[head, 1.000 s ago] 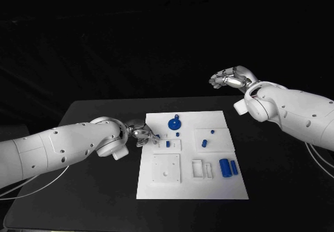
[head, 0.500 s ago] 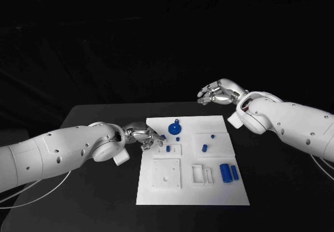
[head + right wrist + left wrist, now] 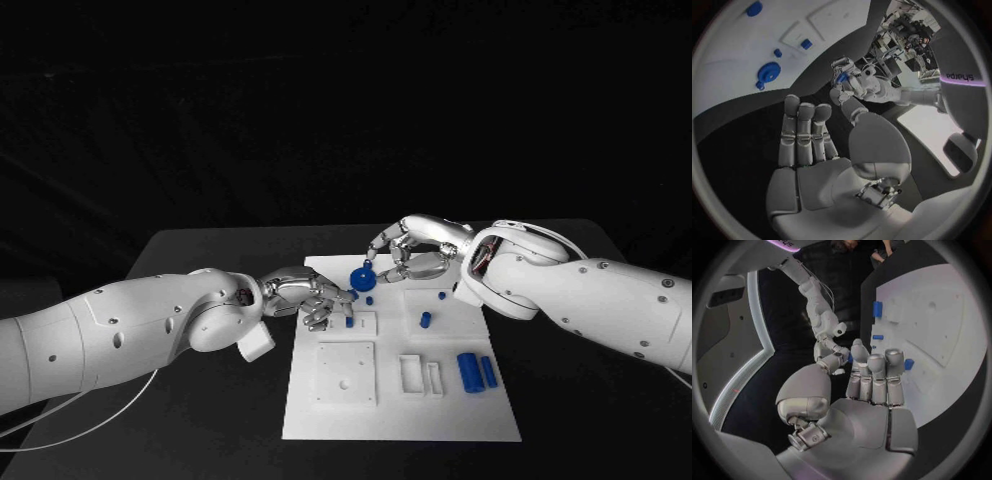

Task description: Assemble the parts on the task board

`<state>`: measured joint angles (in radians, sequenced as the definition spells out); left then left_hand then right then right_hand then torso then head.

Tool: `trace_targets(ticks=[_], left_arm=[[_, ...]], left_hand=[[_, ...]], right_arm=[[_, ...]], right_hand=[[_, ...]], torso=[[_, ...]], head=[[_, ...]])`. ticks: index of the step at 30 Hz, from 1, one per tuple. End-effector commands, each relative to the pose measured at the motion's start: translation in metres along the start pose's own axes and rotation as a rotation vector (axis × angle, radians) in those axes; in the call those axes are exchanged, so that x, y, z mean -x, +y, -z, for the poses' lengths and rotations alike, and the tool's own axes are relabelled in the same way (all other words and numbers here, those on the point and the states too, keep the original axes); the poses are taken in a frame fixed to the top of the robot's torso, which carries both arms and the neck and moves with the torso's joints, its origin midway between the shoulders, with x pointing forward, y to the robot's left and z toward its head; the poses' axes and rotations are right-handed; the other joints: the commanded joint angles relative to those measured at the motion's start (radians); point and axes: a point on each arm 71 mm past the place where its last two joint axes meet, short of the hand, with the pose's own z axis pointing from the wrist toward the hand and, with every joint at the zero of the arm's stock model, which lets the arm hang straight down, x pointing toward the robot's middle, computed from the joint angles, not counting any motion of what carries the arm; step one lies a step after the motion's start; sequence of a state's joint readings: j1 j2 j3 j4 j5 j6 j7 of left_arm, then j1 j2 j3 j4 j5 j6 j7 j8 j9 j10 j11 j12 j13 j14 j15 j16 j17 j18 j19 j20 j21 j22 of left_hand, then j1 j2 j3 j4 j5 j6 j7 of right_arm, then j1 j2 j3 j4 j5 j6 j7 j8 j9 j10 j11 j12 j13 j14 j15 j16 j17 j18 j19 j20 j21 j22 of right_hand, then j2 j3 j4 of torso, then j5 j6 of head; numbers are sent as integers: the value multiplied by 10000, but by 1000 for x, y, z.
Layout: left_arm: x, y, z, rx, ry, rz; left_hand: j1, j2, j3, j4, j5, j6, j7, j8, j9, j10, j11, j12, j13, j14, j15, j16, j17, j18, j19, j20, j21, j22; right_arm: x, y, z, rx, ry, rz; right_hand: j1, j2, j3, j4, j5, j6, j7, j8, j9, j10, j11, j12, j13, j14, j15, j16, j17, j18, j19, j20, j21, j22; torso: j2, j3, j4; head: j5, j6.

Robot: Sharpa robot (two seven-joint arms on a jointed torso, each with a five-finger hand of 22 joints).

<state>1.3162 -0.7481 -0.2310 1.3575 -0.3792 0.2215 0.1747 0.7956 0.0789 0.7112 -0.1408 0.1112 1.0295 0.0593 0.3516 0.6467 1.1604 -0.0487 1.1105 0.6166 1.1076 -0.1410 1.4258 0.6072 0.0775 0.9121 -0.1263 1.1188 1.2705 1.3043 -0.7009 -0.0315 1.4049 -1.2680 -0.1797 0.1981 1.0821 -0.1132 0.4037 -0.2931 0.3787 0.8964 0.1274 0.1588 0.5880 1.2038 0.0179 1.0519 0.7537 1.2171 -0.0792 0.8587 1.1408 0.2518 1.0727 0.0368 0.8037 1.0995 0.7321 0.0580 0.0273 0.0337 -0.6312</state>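
While both hands converge on the task board (image 3: 401, 400) | right hand (image 3: 415, 252) hovers spread, empty, above round blue part (image 3: 364, 276) at far edge | left hand (image 3: 310, 296) holds small blue part (image 3: 349, 323) | next: close on round part.

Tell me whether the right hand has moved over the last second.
Yes. The right hand has come toward the left hand, from beyond the task board's far right corner to over the round blue part.

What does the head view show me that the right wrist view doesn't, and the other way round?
Head view: two blue cylinders lying side by side on the white board. Right wrist view: the right hand from behind, its palm bare, holding nothing. Both: the round blue disc and the left hand at the board's edge.
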Motion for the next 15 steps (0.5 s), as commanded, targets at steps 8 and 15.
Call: trace_targets(ticks=[8,15], left_arm=[[-7,-3,-1,-508,518,426],[-7,-3,0,-521,446,457]], left_hand=[[-427,299,1015,-1177,289,162,-21,116,311,-146,-46,78,16,-286,-158,115,5,-88,-117,-1068,47,81],[-1122,548,1037,-1350,954,234,-78,245,754,-177,-96,116,-13,-329,-202,167,-36,-117,-138,-1105,41,130]], right_arm=[[-12,19,1,548,100,613],[-20,23,3,636,538,522]], right_hand=[[61,-114,-55,9,64,-18,35,-19,-193,-272,-11,765,706,30,-75,516,726,100,85,-220,575,519],[59,-116,-29,6,118,33,40,24,-260,-298,-7,987,912,62,-77,664,946,100,106,-272,756,689]], torso=[[17,3,8],[11,3,-9]], head=[[47,2],[49,-19]])
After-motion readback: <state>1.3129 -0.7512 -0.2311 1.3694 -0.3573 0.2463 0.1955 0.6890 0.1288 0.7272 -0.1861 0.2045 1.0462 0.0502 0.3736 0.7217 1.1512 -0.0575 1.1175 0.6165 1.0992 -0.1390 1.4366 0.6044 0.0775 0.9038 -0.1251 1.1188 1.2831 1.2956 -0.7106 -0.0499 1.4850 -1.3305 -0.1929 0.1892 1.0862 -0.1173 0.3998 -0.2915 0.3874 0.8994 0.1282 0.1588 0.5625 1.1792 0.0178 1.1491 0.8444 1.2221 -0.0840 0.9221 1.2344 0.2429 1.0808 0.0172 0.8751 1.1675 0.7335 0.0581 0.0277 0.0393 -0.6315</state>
